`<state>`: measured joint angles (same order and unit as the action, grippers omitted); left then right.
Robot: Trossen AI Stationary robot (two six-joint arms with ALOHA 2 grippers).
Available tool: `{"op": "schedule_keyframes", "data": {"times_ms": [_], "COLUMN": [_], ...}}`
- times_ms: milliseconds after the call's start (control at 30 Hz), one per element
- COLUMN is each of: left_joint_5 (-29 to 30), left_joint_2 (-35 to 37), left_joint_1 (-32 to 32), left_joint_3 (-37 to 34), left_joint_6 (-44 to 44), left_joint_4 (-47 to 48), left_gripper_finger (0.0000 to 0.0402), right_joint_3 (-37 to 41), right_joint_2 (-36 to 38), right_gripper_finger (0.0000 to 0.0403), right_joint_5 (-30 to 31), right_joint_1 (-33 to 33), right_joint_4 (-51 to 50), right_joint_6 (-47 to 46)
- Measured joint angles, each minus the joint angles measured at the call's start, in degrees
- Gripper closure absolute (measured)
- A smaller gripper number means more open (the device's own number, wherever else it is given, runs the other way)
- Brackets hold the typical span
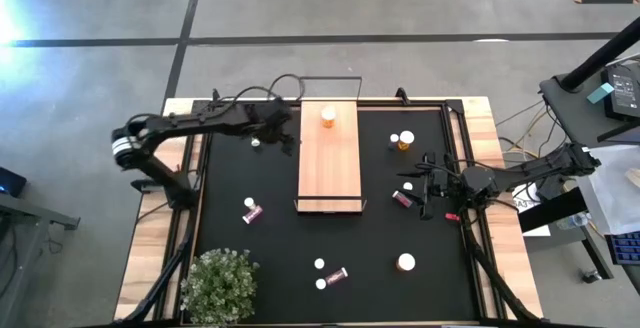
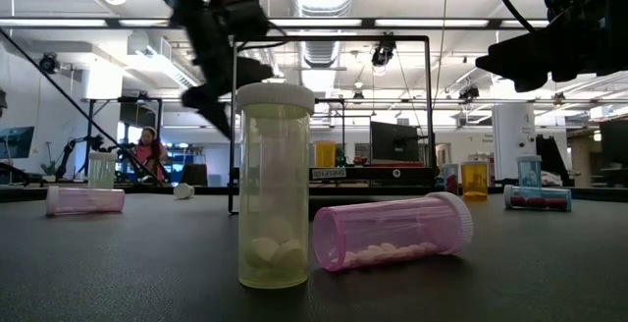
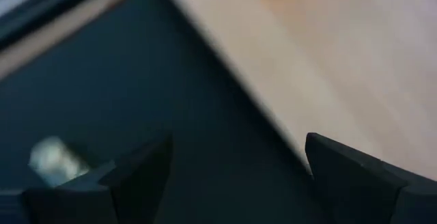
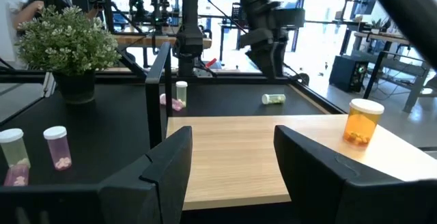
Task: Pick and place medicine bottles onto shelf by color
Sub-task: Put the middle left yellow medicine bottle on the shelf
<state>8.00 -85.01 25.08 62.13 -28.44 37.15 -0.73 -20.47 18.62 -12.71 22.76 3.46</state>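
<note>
The light-wood shelf (image 1: 328, 163) lies mid-table with one amber medicine bottle (image 1: 328, 118) upright on its far end. My left gripper (image 1: 289, 136) hangs open above the black mat by the shelf's left edge (image 3: 239, 80), with nothing between its fingers. A pale bottle (image 1: 256, 142) lies on its side on the mat just left of it (image 3: 51, 159). My right gripper (image 1: 425, 183) waits open and level at the right, facing the shelf (image 4: 232, 138). Other amber, pink and pale bottles stand or lie about the mat.
A potted plant (image 1: 220, 283) stands at the near left corner. Near the front are a pale upright bottle (image 2: 275, 199) and a pink one on its side (image 2: 392, 232). An amber bottle (image 1: 405, 140) and a pink one (image 1: 402, 199) sit near my right gripper, with a red bit (image 1: 451, 215).
</note>
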Motion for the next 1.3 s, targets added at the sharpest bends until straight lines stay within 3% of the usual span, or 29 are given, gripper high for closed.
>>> {"op": "schedule_keyframes", "data": {"times_ms": [333, 733, 1000, 1300], "left_joint_5": [6.6, 10.3, 8.6, -0.5], "left_joint_2": [11.2, 10.3, 9.1, 5.1], "left_joint_1": [-6.1, -17.7, -24.8, -26.7], "left_joint_3": [-12.8, -11.2, -10.8, -10.8], "left_joint_6": [-19.4, -41.7, -55.6, -62.9], "left_joint_4": [0.0, 14.0, 18.3, 22.1], "left_gripper_finger": [0.0084, 0.0085, 0.0085, 0.0085], "right_joint_3": [0.0, 0.0, 0.0, 0.0], "right_joint_2": [0.0, 0.0, 0.0, 0.0], "right_gripper_finger": [0.0204, 0.0204, 0.0204, 0.0204], "right_joint_5": [0.0, 0.0, 0.0, 0.0], "right_joint_1": [0.0, 0.0, 0.0, 0.0], "right_joint_4": [0.0, 0.0, 0.0, 0.0], "right_joint_6": [0.0, 0.0, 0.0, 0.0]}}
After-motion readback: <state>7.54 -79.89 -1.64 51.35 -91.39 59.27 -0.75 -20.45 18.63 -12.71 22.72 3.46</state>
